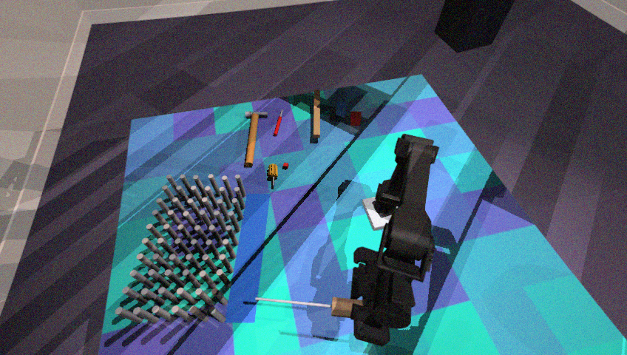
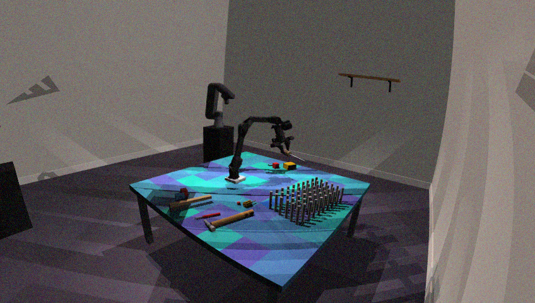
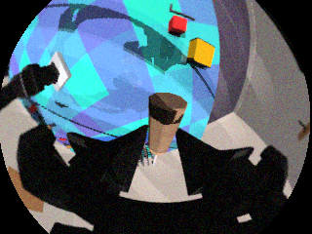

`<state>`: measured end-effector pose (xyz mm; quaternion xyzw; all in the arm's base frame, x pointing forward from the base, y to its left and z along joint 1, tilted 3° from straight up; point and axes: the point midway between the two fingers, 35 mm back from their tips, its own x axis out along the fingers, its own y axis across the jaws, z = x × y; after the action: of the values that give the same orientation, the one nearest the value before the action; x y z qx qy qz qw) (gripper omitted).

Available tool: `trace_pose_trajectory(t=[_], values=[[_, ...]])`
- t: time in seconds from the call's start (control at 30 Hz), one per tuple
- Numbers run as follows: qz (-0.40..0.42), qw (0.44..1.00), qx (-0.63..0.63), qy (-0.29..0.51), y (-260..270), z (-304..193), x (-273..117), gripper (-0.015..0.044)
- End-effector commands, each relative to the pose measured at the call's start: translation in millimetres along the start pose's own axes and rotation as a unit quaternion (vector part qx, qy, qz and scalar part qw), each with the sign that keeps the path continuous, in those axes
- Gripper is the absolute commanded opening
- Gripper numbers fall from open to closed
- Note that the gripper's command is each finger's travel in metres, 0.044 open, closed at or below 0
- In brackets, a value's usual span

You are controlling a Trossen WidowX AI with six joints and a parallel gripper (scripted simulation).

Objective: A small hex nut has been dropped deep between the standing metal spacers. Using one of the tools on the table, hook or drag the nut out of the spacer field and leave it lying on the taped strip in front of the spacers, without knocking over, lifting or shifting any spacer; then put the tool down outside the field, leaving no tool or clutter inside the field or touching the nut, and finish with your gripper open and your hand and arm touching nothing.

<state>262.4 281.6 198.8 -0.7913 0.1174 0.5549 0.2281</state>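
The hex nut is hidden or too small to pick out; by the task it lies deep between the metal spacers [image 1: 186, 272] [image 2: 300, 212], slim grey cylinders that appear upright in rows. Along their near side runs the taped strip [image 1: 246, 263], flat and blue, with no nut visible on it. The jaws [image 1: 350, 308] [image 2: 285, 149] are closed on the wooden handle of a thin-shafted tool [image 1: 343, 307] [image 2: 288, 153] [image 3: 166, 122], held above the counter [image 1: 303, 246] [image 2: 251, 262] [image 3: 97, 63]. So getting a tool seems done; reaching in, dragging the nut out, laying the tool aside and letting go all remain. The handle is faceted, dull brown and dark-banded, its shaft pale and straight. Farther out, a hammer [image 1: 251, 140] [image 2: 232, 219] pairs smooth orange-brown wood with a grey head, and the counter is patched in turquoise, blue and violet.
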Motion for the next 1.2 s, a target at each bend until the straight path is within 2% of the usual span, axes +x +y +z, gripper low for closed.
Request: trace_pose_trajectory(t=[0.0, 0.63, 1.17], values=[[0.001, 1.0, 0.001, -0.003, 18, -23, -1, 0.0], [0.001, 1.0, 0.006, -0.009, 93, -90, -7, 0.0], [-0.009, 1.0, -0.016, -0.009, 166, -122, -14, 0.0]])
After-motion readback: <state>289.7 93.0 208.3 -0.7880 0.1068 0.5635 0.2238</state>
